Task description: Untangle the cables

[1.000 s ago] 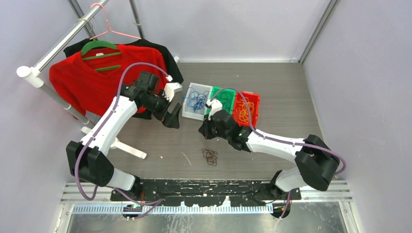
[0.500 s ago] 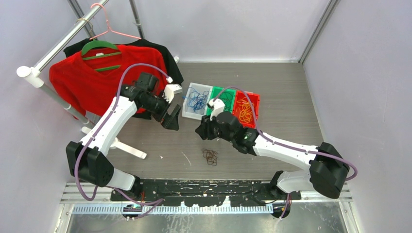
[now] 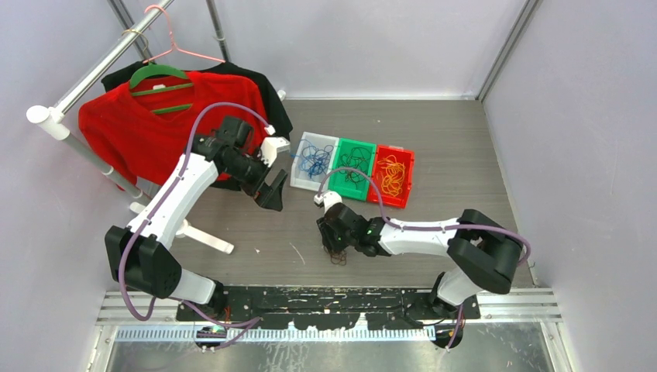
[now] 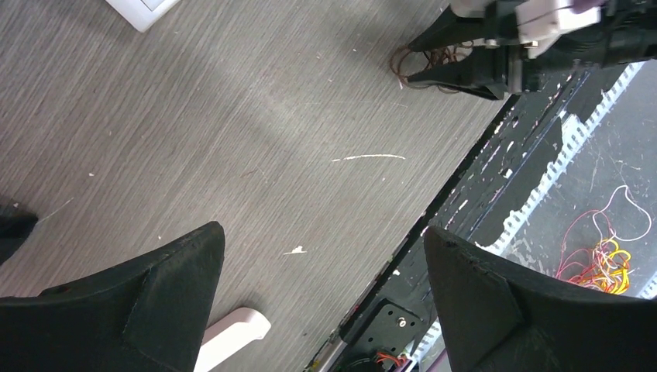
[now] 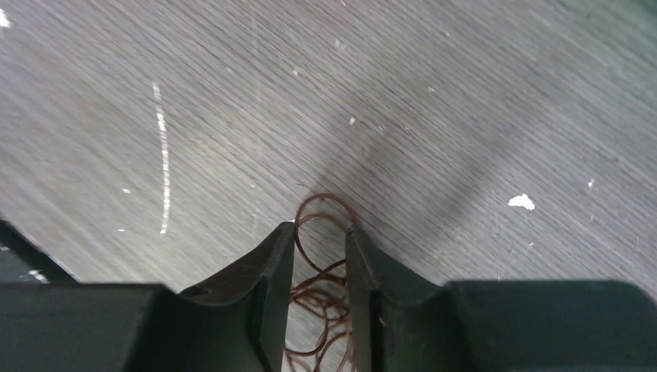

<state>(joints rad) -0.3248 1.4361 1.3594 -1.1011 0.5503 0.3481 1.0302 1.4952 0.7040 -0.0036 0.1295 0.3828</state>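
The right gripper (image 5: 318,229) stands tip-down on the table (image 5: 465,116), its jaws set narrow with a slim gap showing between them. The brown cables (image 5: 322,197), one small clump of thin round loops, lie in that gap. One loop pokes out just ahead of the fingertips, and the others run back between the two fingers (image 5: 267,294). The loops look round rather than pinched, and they rest on the wood. One white scratch (image 5: 162,147) marks the table off to the left of these fingers.

Farther out and to the left of the right gripper, the left gripper (image 4: 321,231) hangs above the table with its jaws spread wide. It holds and touches nothing. Its wrist view looks down at bare wood and across to the right gripper at the brown clump.

Beyond both grippers three trays sit side by side, edges touching. The white tray (image 3: 308,187) is just beside the left gripper's tips and holds the blue cables (image 3: 314,160). The green tray (image 3: 349,194) in the middle holds the dark cables (image 3: 352,169). The red tray (image 3: 410,180) holds the orange cables (image 3: 393,177). That makes four groups of cable, three in trays and one on the table.

Farthest back, behind the left arm, a rack (image 3: 101,66) carries one red sweater (image 3: 147,124) on a green hanger (image 3: 159,75) and one black garment on a pink hanger (image 3: 174,46).
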